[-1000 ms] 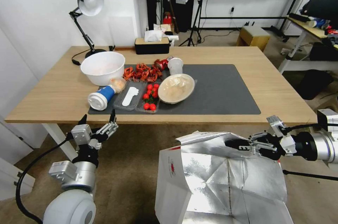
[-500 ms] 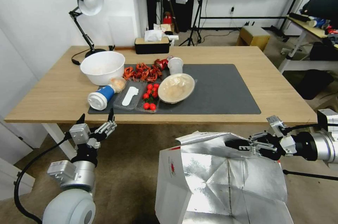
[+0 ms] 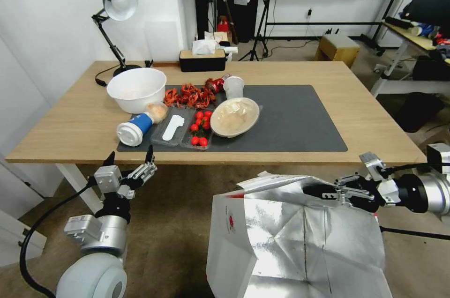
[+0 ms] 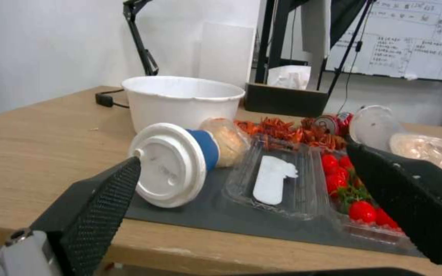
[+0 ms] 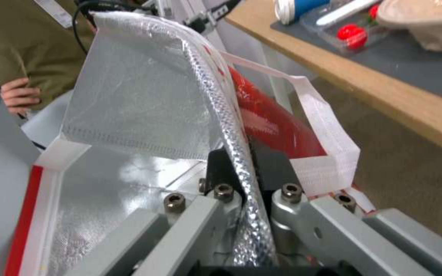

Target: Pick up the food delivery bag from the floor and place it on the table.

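Silver foil lining catches the light across the open mouth of the food delivery bag (image 3: 300,242), which sits nearest the robot, in front of the table's near edge and lower than the tabletop, its white front panel with the small round red logo turned toward the robot's left. The right gripper (image 3: 323,191) reaches in from the right and has its jaws closed tight on the bag's upper edge; in the right wrist view the foil-lined wall (image 5: 241,161) runs straight between the two dark pads, with a red side panel and a white handle loop (image 5: 328,153) just beyond. Whether the bag's base touches the floor (image 3: 178,223) cannot be told, since the bottom runs out of the head view. The left gripper (image 3: 130,159) is held just in front of the table's near edge on the robot's left, jaws spread wide and holding nothing. Beyond lies the table (image 3: 375,134) with its dark grey mat (image 3: 300,120). On the mat's left half lie a tipped blue cup (image 3: 135,129) with a white lid, a clear tray of small tomatoes (image 3: 199,130) and a covered bowl (image 3: 234,117), with a large white bowl (image 3: 136,89) at the mat's far-left corner; farther back stand a tissue box (image 3: 202,60) and a desk lamp (image 3: 115,7).
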Controlling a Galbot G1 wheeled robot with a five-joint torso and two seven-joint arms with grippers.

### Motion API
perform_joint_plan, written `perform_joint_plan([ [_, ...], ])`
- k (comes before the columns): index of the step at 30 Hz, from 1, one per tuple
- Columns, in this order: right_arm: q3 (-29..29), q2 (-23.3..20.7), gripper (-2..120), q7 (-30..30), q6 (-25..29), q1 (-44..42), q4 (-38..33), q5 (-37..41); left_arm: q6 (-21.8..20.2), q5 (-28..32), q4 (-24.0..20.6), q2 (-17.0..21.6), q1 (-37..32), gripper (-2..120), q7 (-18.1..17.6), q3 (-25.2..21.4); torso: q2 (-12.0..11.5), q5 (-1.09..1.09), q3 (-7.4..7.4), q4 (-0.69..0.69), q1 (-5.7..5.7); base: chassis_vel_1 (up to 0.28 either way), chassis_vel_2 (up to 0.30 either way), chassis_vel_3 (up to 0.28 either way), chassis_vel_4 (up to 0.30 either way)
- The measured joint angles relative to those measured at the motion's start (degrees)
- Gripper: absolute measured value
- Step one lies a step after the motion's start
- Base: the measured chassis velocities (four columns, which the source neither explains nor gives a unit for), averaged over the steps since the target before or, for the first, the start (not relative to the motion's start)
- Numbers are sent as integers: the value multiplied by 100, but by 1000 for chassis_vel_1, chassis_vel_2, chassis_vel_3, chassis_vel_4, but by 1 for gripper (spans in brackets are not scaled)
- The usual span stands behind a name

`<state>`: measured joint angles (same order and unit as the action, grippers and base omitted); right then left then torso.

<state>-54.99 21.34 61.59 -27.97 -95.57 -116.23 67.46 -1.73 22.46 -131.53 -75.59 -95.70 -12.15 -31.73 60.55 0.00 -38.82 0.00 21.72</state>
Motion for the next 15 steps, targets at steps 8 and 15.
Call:
perform_joint_plan([
  [8,-245,-126,0,25,-16,-122,32,186,38,-26,28,-8,5,100,-3,-23,-5,0,2,-1,-2,0,0,0,0],
  [15,-537,-184,0,18,-43,-250,34,304,67,-53,45,-3,8,100,-9,-41,-8,1,5,-1,-3,0,0,0,0],
])
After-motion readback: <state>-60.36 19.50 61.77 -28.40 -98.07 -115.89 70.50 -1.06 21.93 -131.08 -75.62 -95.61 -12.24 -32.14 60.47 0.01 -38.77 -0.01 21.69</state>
